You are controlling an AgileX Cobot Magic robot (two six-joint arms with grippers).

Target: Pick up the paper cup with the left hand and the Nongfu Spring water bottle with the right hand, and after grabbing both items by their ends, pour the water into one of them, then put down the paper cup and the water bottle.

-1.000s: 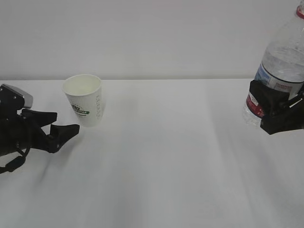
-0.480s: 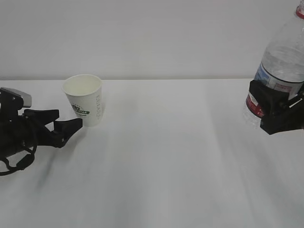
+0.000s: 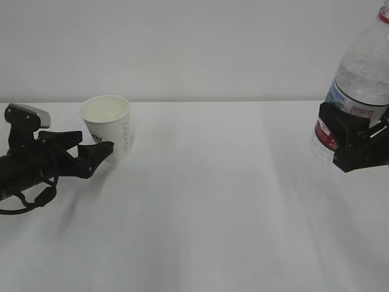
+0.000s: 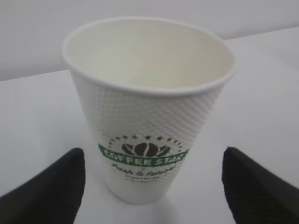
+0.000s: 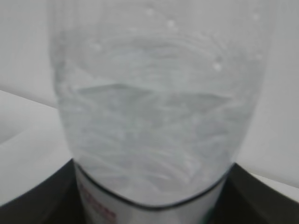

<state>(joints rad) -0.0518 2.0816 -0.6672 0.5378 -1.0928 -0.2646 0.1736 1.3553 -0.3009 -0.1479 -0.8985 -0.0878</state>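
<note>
On the tabletop [image 3: 200,201], my open left end effector [image 3: 91,151] nears the paper cup [image 3: 107,128]; my right end effector [image 3: 355,143] grips the Nongfu Spring water bottle [image 3: 364,73].

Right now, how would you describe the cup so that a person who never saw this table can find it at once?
Look at the white table, toward its left rear. The paper cup stands there upright, just ahead of the open left gripper. It is white and dimpled, with a round green "COFFEE STAY" logo, and it is the only thing standing on the table; the bottle hangs in the right gripper.
</note>
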